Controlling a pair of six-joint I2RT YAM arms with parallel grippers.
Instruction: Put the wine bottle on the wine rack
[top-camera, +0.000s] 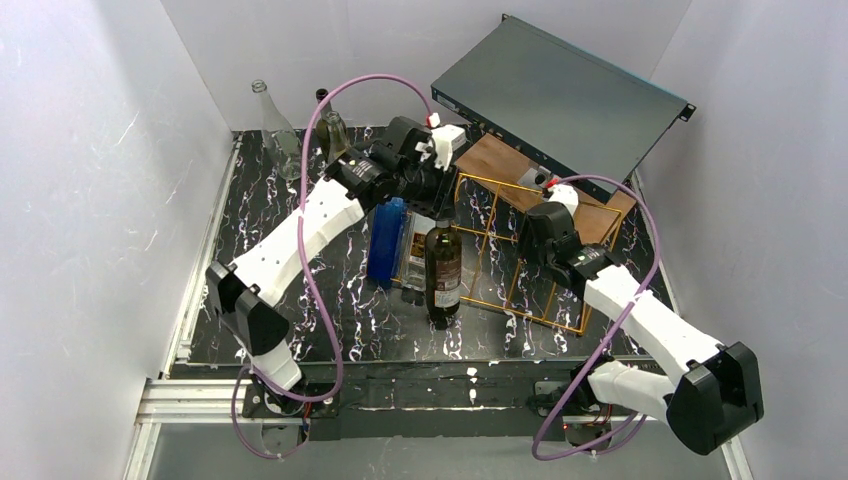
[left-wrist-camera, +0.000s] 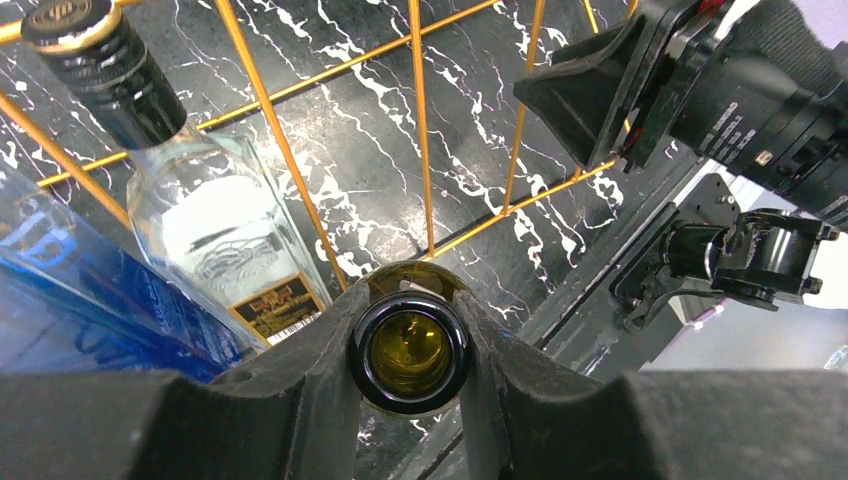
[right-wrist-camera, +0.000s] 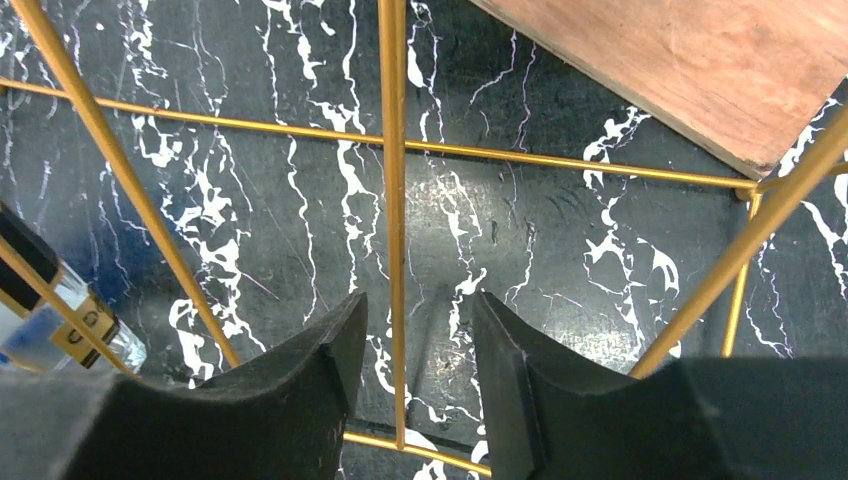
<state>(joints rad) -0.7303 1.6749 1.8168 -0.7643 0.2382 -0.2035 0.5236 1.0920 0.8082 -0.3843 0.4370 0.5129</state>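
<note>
A dark olive wine bottle (top-camera: 443, 272) stands upright on the black marbled table, at the near left corner of the orange-gold wire wine rack (top-camera: 505, 255). My left gripper (top-camera: 439, 203) is shut on its neck from above. In the left wrist view the open bottle mouth (left-wrist-camera: 410, 350) sits tight between both fingers (left-wrist-camera: 310, 370). My right gripper (top-camera: 530, 243) hovers over the rack's right part. It is open, and its fingers (right-wrist-camera: 335, 365) straddle one gold wire (right-wrist-camera: 396, 200) without touching it. A clear bottle (left-wrist-camera: 205, 225) lies in a rack slot.
A blue bottle (top-camera: 386, 240) lies beside the clear one at the rack's left end. A brown wooden board (top-camera: 520, 175) lies behind the rack, under a tilted grey metal box (top-camera: 560, 95). Two empty glass bottles (top-camera: 275, 125) stand at the back left.
</note>
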